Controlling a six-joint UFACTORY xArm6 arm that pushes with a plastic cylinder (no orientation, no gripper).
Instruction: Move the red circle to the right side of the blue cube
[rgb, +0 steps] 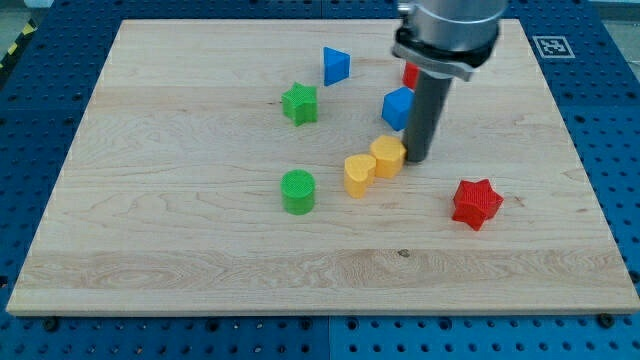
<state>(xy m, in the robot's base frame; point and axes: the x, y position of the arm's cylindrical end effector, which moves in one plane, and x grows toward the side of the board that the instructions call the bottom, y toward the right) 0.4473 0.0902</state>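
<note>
Tip (417, 160) sits beside yellow block (388, 156), just below blue cube (398, 107). Red circle (410, 75) stays mostly hidden behind our rod, far-right of cube. No jaws fitted, pushing only.

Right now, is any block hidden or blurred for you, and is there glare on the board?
Camera view: sharp, evenly lit, no glare on the board. My arm hides most of the red circle; only its left edge shows. My tip casts little shadow beside the yellow block, below the blue cube.
</note>
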